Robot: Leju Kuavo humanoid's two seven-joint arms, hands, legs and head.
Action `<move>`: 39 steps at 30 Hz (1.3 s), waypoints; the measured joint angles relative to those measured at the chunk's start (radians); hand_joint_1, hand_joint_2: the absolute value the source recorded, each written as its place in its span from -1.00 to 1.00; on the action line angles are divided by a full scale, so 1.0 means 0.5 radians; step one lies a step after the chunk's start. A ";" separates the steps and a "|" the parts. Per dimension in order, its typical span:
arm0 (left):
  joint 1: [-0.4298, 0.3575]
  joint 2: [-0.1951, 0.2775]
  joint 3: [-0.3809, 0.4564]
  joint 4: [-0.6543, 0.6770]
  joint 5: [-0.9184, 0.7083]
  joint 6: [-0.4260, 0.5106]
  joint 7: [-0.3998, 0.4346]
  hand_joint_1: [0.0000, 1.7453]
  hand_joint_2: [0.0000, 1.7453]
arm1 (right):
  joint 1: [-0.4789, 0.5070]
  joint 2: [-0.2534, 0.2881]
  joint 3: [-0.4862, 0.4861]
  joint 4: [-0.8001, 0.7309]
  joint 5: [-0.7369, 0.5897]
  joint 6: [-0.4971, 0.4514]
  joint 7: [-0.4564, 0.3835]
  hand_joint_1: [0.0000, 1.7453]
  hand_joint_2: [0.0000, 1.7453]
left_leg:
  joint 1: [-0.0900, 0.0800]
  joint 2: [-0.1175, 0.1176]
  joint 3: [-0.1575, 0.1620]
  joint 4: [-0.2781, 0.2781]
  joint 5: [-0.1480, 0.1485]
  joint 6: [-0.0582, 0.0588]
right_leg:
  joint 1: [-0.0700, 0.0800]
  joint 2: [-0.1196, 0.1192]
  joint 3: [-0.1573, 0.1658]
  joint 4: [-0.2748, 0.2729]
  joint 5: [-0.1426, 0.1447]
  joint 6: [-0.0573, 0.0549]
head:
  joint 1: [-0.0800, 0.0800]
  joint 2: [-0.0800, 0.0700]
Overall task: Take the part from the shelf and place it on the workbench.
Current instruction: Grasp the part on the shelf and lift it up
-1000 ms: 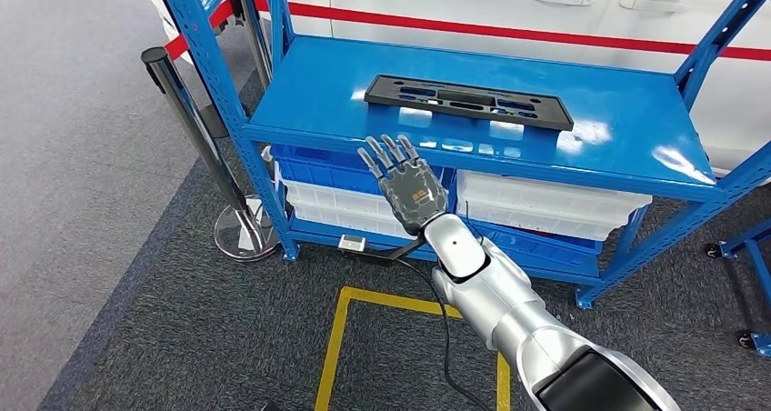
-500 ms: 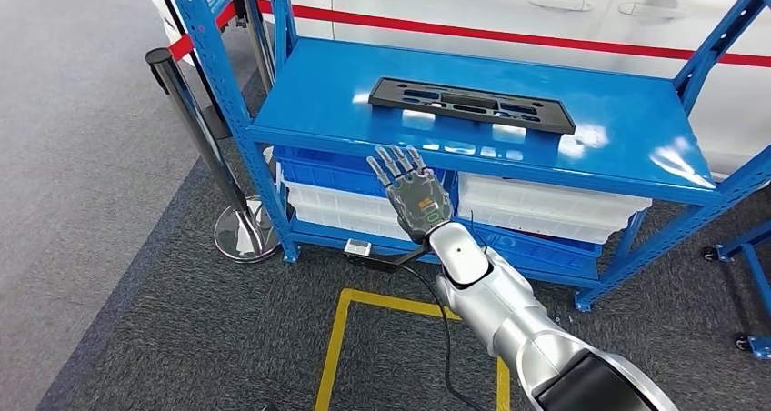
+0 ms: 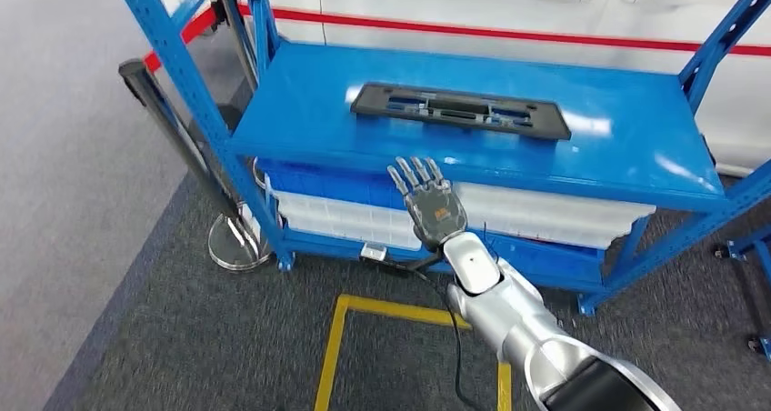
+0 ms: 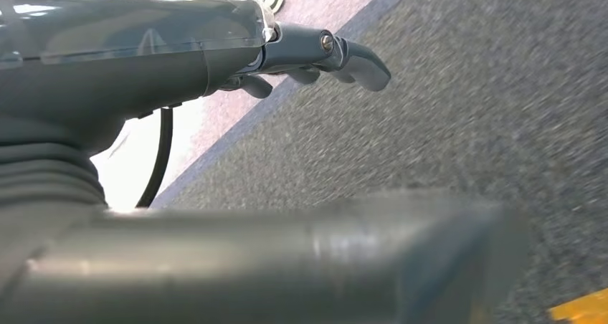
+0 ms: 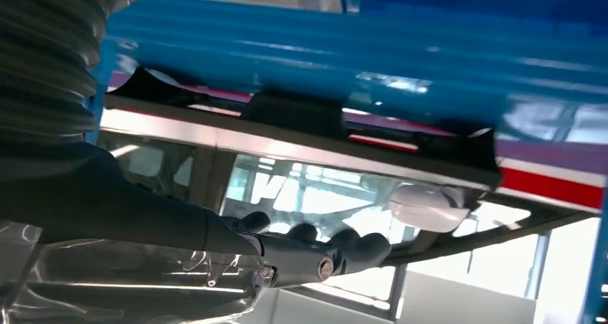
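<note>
The part (image 3: 459,111) is a long flat black plate with slots, lying along the middle of the blue shelf's top board (image 3: 309,102). My right hand (image 3: 427,202) is raised just in front of the board's front edge. Its fingers are spread upward, it holds nothing, and it is short of the part. In the right wrist view the part (image 5: 301,112) is a dark strip against the board, beyond the straight fingers of the right hand (image 5: 315,256). My left hand (image 4: 315,51) hangs over the grey carpet with its fingers extended and nothing in it.
Blue and white crates (image 3: 545,220) fill the level under the top board. A chrome barrier post (image 3: 173,129) stands by the shelf's left leg. Yellow floor tape (image 3: 341,338) and a black cable (image 3: 450,338) lie below my arm. A white car body (image 3: 509,2) is behind the shelf.
The whole picture has shifted, so the camera has moved relative to the shelf. My right hand stays raised and spread before the shelf's front edge. The part lies as before.
</note>
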 joint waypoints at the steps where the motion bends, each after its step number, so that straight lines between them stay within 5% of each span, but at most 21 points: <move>1: -0.001 0.000 0.000 0.000 -0.005 0.000 0.001 -1.00 -1.00 | -0.006 -0.011 -0.007 0.007 0.000 -0.007 0.015 -1.00 1.00 | 0.007 0.000 -0.086 0.138 -0.026 -0.015 | -0.002 0.000 0.023 -0.004 -0.017 -0.005 | -0.005 0.000; 3: 0.002 0.000 0.000 0.001 -0.012 -0.002 0.004 -1.00 -1.00 | -0.007 -0.043 -0.029 0.023 0.000 -0.019 0.042 -1.00 1.00 | 0.025 0.000 -0.284 0.390 -0.049 -0.039 | -0.008 -0.002 0.073 -0.005 -0.058 -0.003 | -0.006 0.000; 4: 0.008 0.000 0.000 0.002 -0.013 -0.003 0.005 -1.00 -1.00 | -0.003 -0.063 -0.042 0.030 0.000 -0.023 0.051 -1.00 1.00 | 0.032 0.001 -0.352 0.431 -0.005 -0.047 | -0.014 -0.001 0.105 -0.005 -0.084 0.003 | -0.006 0.000; 7: 0.025 -0.001 0.000 0.006 -0.019 -0.004 0.007 -1.00 -1.00 | 0.002 -0.113 -0.075 0.040 0.000 -0.029 0.060 -1.00 1.00 | 0.045 0.004 -0.361 0.169 0.302 -0.059 | -0.035 0.008 0.214 -0.008 -0.166 0.035 | -0.007 0.000; 9: 0.026 -0.002 0.000 0.015 -0.025 -0.007 0.010 -1.00 -1.00 | 0.002 -0.129 -0.089 0.043 0.003 -0.036 0.065 -1.00 1.00 | 0.036 0.007 -0.310 0.002 0.396 -0.045 | -0.035 0.017 0.251 -0.011 -0.202 0.063 | -0.016 0.000; 14: 0.015 -0.003 0.002 0.022 -0.039 -0.012 0.022 -1.00 -1.00 | 0.042 -0.167 -0.151 -0.055 0.043 -0.048 0.034 -1.00 1.00 | 0.025 -0.003 -0.244 -0.084 0.304 0.048 | -0.034 0.008 0.244 0.026 -0.257 0.115 | -0.011 0.000; 16: 0.019 -0.006 0.002 0.023 -0.039 -0.012 0.022 -1.00 -1.00 | 0.075 -0.175 -0.200 -0.133 0.058 -0.050 -0.004 -1.00 1.00 | 0.022 -0.005 -0.212 -0.098 0.283 0.076 | -0.027 0.001 0.125 0.247 -0.341 0.113 | 0.001 0.000; 18: 0.017 -0.009 0.003 0.023 -0.039 -0.011 0.022 -1.00 -1.00 | 0.139 -0.180 -0.266 -0.211 0.072 -0.049 -0.042 -1.00 1.00 | 0.011 -0.012 -0.186 -0.102 0.259 0.096 | -0.013 -0.001 -0.071 0.526 -0.405 0.100 | 0.006 0.000; 20: 0.020 -0.011 0.005 0.023 -0.038 -0.011 0.022 -1.00 -1.00 | 0.198 -0.181 -0.326 -0.277 0.074 -0.049 -0.064 -1.00 1.00 | -0.006 -0.023 -0.147 -0.102 0.230 0.106 | 0.003 -0.001 -0.175 0.581 -0.315 0.078 | 0.008 0.000; 22: 0.022 -0.015 0.007 0.023 -0.038 -0.011 0.022 -1.00 -1.00 | 0.219 -0.185 -0.367 -0.327 0.074 -0.049 -0.071 -1.00 1.00 | -0.025 -0.029 -0.100 -0.103 0.197 0.111 | 0.028 -0.001 -0.144 0.364 -0.095 0.031 | 0.012 0.000; 24: 0.018 -0.021 0.008 0.024 -0.038 -0.010 0.022 -1.00 -1.00 | 0.220 -0.190 -0.391 -0.362 0.074 -0.049 -0.073 -1.00 1.00 | -0.038 -0.031 -0.072 -0.104 0.172 0.106 | 0.051 -0.003 -0.084 0.163 0.034 -0.015 | 0.001 0.000; 26: 0.009 -0.026 0.009 0.026 -0.040 -0.010 0.022 -1.00 -1.00 | 0.222 -0.192 -0.406 -0.393 0.085 -0.050 -0.091 -1.00 1.00 | -0.038 -0.031 -0.070 -0.106 0.163 0.092 | 0.061 -0.006 -0.056 0.093 0.021 -0.033 | -0.007 0.000; 29: 0.007 -0.026 0.012 0.026 -0.050 -0.011 0.022 -1.00 -1.00 | 0.237 -0.182 -0.484 -0.472 0.112 -0.051 -0.174 -1.00 1.00 | -0.040 -0.018 -0.083 -0.075 0.131 0.059 | 0.039 -0.004 -0.010 0.019 -0.002 -0.038 | -0.004 0.000; 32: 0.009 -0.024 0.019 0.026 -0.061 -0.014 0.022 -1.00 -1.00 | 0.258 -0.163 -0.597 -0.523 0.116 -0.050 -0.258 -1.00 1.00 | -0.013 -0.011 -0.240 0.229 0.008 0.015 | 0.022 -0.011 0.031 -0.003 -0.015 -0.042 | -0.009 0.000; 34: 0.014 -0.024 0.026 0.026 -0.063 -0.017 0.021 -1.00 -1.00 | 0.292 -0.157 -0.651 -0.561 0.078 -0.049 -0.354 -1.00 1.00 | 0.014 -0.010 -0.369 0.420 -0.022 -0.012 | 0.017 -0.014 0.050 -0.001 -0.032 -0.035 | -0.008 0.000; 36: 0.020 -0.024 0.045 0.026 -0.054 -0.018 0.021 -1.00 -1.00 | 0.353 -0.142 -0.700 -0.671 -0.023 -0.050 -0.546 -1.00 1.00 | 0.038 -0.007 -0.371 0.345 0.091 -0.035 | 0.007 -0.012 0.071 0.010 -0.056 -0.019 | -0.009 0.000; 39: 0.022 -0.025 0.082 0.027 -0.036 -0.018 0.027 -1.00 -1.00 | 0.467 -0.094 -0.751 -0.944 -0.141 -0.050 -0.723 -1.00 1.00 | 0.049 -0.003 -0.240 0.009 0.267 -0.048 | -0.001 -0.006 0.086 0.044 -0.099 0.020 | -0.015 0.000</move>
